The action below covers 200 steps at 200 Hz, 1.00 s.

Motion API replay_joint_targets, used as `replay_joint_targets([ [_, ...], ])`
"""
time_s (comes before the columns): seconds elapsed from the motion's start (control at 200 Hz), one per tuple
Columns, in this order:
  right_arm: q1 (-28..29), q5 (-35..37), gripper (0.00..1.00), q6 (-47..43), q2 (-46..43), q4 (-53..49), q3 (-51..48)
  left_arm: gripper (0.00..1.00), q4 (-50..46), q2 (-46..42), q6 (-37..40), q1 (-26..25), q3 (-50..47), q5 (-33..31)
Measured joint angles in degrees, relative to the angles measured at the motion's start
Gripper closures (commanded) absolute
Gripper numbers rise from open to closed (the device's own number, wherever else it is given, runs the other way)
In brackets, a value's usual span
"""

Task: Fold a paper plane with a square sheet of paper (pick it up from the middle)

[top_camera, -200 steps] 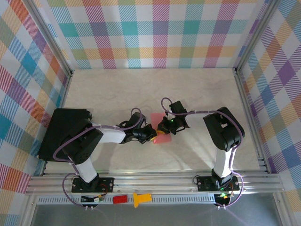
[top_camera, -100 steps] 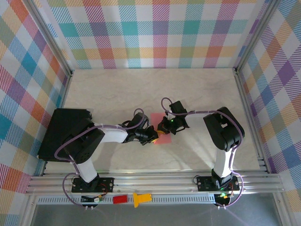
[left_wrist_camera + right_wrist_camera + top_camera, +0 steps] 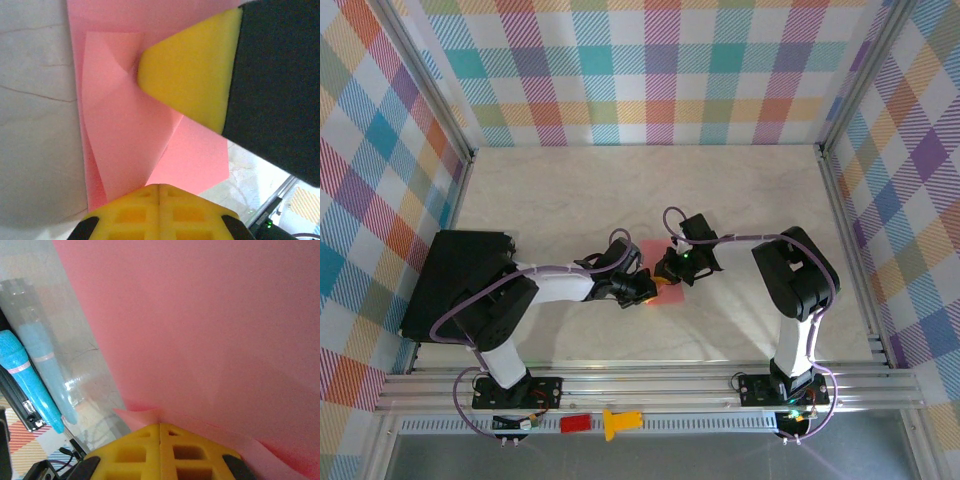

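Well, the square sheet of paper [image 3: 653, 252] lies flat on the worktop [image 3: 620, 190], a little toward 6 o'clock from its middle, with both arms bent in over it. The left gripper [image 3: 645, 290] comes at it from about 8 o'clock and the right gripper [image 3: 670, 272] from about 2 o'clock, so the two nearly meet over the sheet.

From the left wrist, the paper [image 3: 125, 125] has one corner turned in as a long triangular flap. It runs from 11 o'clock down to 6 o'clock, where its tip slips beneath the left gripper [image 3: 159, 192]. That gripper's fingers are pressed together seam to seam, and I cannot tell whether the flap is nipped between them. One of the right gripper's yellow fingers [image 3: 190, 85] bears on the flap's upper end at 1 o'clock.

From the right wrist, the right gripper [image 3: 160, 432] is likewise closed, its tip against the paper [image 3: 210, 330], which puckers slightly there.

I'd judge this an early fold, the first nose corner being creased. Next, the crease wants firm pressing along its length while the other arm pins the sheet, then the matching corner.
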Motion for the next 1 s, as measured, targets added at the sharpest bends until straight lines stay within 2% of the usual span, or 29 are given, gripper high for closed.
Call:
replay_joint_targets([
  [0.11,0.0,0.0,1.0,0.3,0.1,-0.2,0.1,0.94,-2.1,-0.4,1.4,-0.1,0.0,-1.1],
  [0.305,0.0,0.0,1.0,0.4,0.1,-0.2,0.2,0.87,-7.6,-4.5,4.2,-0.2,0.0,-5.6],
  [0.605,0.0,0.0,1.0,0.4,0.1,-0.2,0.2,0.75,-8.6,-6.0,6.1,-0.2,0.0,-7.5],
  [1.0,0.0,0.0,1.0,0.3,0.1,-0.2,0.2,0.75,-11.0,-1.5,7.5,-1.0,2.6,-7.5],
])
